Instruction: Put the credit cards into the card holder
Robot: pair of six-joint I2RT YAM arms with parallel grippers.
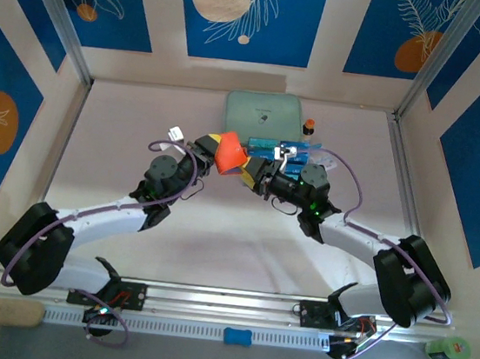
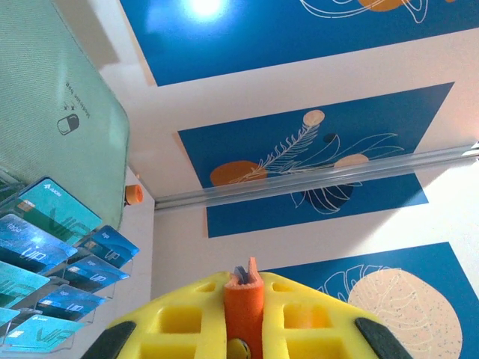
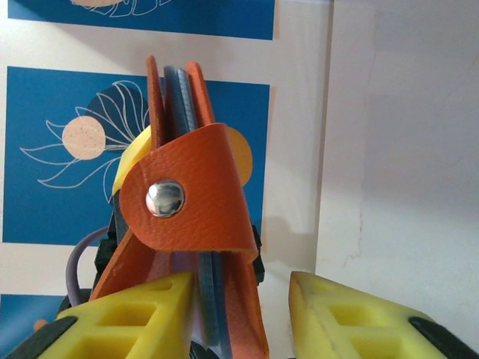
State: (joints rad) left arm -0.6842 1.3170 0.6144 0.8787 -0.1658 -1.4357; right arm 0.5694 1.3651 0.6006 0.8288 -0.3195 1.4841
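Observation:
The orange card holder [image 1: 230, 155] hangs above the table's middle, and my left gripper [image 1: 210, 155] is shut on it. In the left wrist view its folded edge [image 2: 245, 295] is pinched between the yellow fingers [image 2: 179, 321]. My right gripper [image 1: 254, 169] faces it from the right and is open. In the right wrist view the holder [image 3: 191, 198] shows its snap tab and grey-blue inner layers. Its lower part sits between the spread fingers [image 3: 352, 321], close to the left one. Several teal-blue credit cards [image 2: 52, 250] stand in a clear tray [image 1: 272, 147].
A large mint-green zip case [image 1: 266, 113] lies at the back of the table, just behind the clear tray [image 2: 90, 258]. A small orange-topped object [image 1: 309, 125] stands to the case's right. Walls close in the table on three sides.

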